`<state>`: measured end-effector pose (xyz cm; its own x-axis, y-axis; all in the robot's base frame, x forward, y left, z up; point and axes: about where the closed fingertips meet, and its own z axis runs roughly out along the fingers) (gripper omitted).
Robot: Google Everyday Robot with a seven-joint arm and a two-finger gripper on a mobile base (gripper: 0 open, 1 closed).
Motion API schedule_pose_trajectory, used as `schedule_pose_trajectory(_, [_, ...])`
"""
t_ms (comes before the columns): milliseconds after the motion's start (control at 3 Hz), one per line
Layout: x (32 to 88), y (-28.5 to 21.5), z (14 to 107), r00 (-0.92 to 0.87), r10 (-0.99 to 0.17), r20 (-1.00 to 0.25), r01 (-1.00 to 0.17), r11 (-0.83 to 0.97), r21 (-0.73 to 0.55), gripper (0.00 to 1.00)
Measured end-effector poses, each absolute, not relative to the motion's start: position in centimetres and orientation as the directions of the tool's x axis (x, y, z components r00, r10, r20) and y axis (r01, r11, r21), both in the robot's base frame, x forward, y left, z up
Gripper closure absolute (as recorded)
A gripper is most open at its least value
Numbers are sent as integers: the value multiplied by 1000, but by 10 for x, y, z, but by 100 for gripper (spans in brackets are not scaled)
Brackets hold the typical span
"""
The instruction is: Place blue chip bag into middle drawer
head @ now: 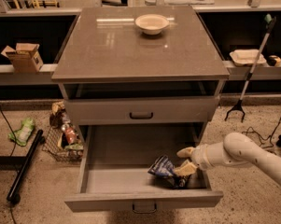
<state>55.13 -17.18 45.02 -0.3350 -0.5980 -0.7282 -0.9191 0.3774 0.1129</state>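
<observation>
Hand [186, 160] hangs inside the open middle drawer [116, 178], fingers spread and apparently gripping nothing. The blue chip bag [162, 168] lies on the drawer floor just beside its lower finger. Placement looks done; only withdrawal remains.
</observation>
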Motion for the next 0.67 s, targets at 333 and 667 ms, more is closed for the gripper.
schedule_pose_trajectory(333, [552, -180, 453, -339, -567, -751, -914, 386, 122, 0])
schedule_pose_trajectory(667, [552, -206, 467, -334, -487, -807, -905, 406, 130, 0])
